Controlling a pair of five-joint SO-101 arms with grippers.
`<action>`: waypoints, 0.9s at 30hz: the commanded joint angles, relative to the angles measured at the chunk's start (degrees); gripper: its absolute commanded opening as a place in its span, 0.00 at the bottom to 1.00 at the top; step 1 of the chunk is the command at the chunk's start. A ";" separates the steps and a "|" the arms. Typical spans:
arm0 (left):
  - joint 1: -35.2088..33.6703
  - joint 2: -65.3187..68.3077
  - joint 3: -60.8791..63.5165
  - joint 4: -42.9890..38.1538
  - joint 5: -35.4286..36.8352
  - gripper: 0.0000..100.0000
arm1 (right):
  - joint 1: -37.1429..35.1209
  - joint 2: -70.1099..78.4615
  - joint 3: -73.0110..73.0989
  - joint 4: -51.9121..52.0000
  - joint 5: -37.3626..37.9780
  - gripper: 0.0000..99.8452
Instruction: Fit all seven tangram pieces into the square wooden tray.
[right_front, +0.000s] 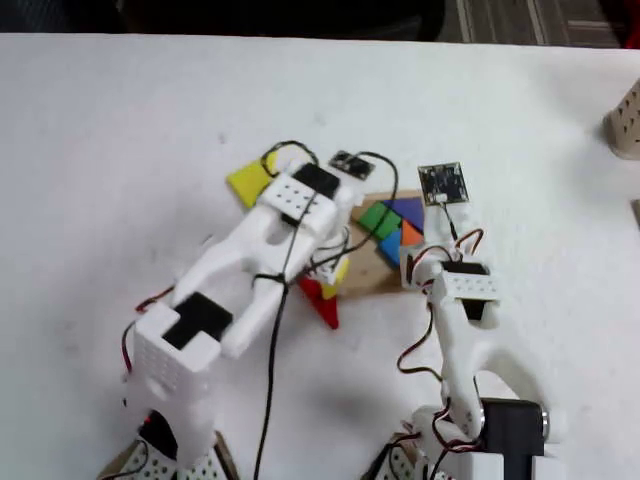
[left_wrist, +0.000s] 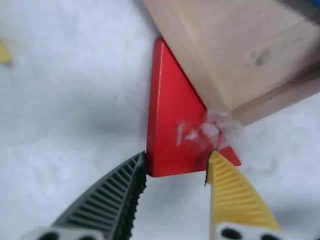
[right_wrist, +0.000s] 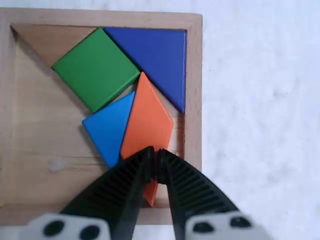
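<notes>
**Left fingers spread at the red triangle, right fingers pinched together over the orange piece**

A flat yellow piece (right_front: 249, 181) lies on the white table (right_front: 120, 130), well behind the left arm's wrist and away from its fingertips.

The left gripper (left_wrist: 177, 156) is released, its two fingers spread apart. The red triangular tangram piece (left_wrist: 172, 115) lies flat on the table, with one edge facing the gap between them. The ribbed dark grey finger (left_wrist: 115, 197) has its tip at one corner of that edge. The ribbed yellow finger (left_wrist: 235, 195) has its tip over the red surface, short of the other corner. Just beyond the yellow fingertip, a corner of the square wooden tray (left_wrist: 235, 50) meets the triangle's long side, with a white fuzzy patch at that spot.

The right gripper (right_wrist: 155, 151) is clenched. Its two black fingers (right_wrist: 125, 185) stand almost together, with only a thin slit between them, and grasp nothing. The tips are over the lower part of the orange parallelogram (right_wrist: 147, 112), which lies inside the tray and shows through the slit. Beside one finger, a light blue triangle (right_wrist: 107, 130) touches the orange piece. Farther out from the tips are a green square (right_wrist: 96, 69) and a dark blue triangle (right_wrist: 155, 55), the latter set in a tray corner.
</notes>
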 joint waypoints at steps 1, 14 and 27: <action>4.62 -0.48 -3.52 0.00 0.53 0.21 | 0.48 -0.40 -0.53 -1.19 0.44 0.02; 6.81 -0.13 -5.63 -2.99 6.68 0.21 | 0.48 -0.40 -0.62 -1.19 0.44 0.02; 3.12 4.62 -1.49 -10.29 6.59 0.02 | 0.48 -0.31 -0.62 -1.19 0.44 0.02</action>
